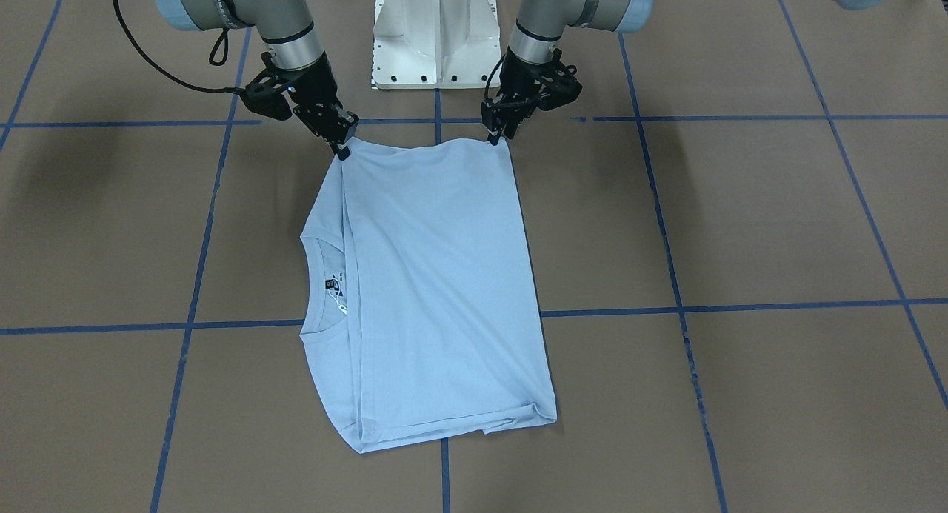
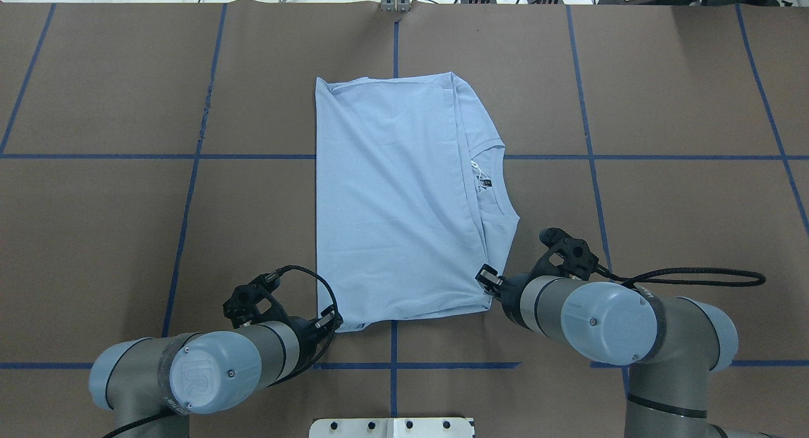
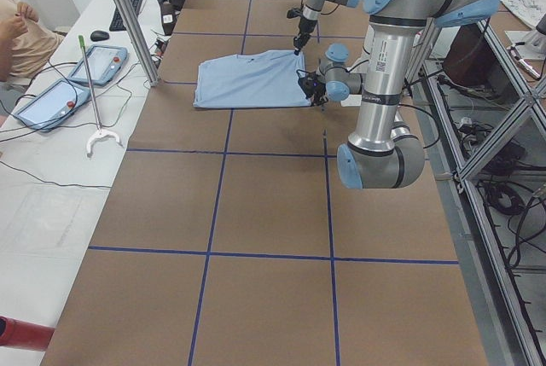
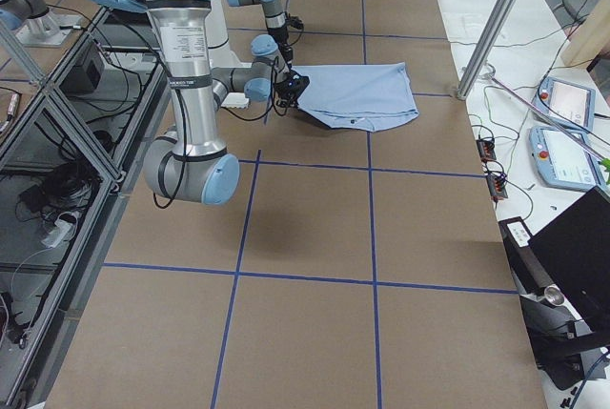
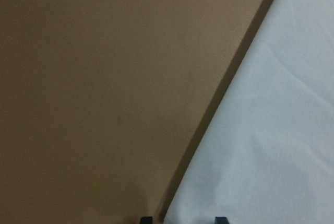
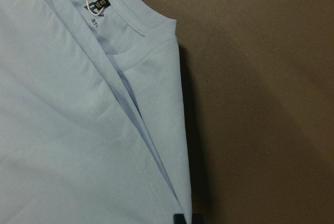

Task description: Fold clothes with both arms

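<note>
Corners of light blue T-shirt [image 1: 437, 276]: black right gripper [image 1: 342, 150] pinches one, left gripper [image 1: 495, 135] (closure indeterminate) meets other, for fold-over lift.

Neck label [image 6: 99, 6] lettering unreadably small, left tool [image 5: 184, 220] cropped at picture's bottom edge

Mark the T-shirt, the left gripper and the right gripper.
T-shirt [image 1: 437, 276]: front-facing view, middle of the folded top layer.
left gripper [image 1: 494, 136]: front-facing view, between its fingertips, on the view's right.
right gripper [image 1: 343, 152]: front-facing view, between its fingertips, on the view's left.
</note>
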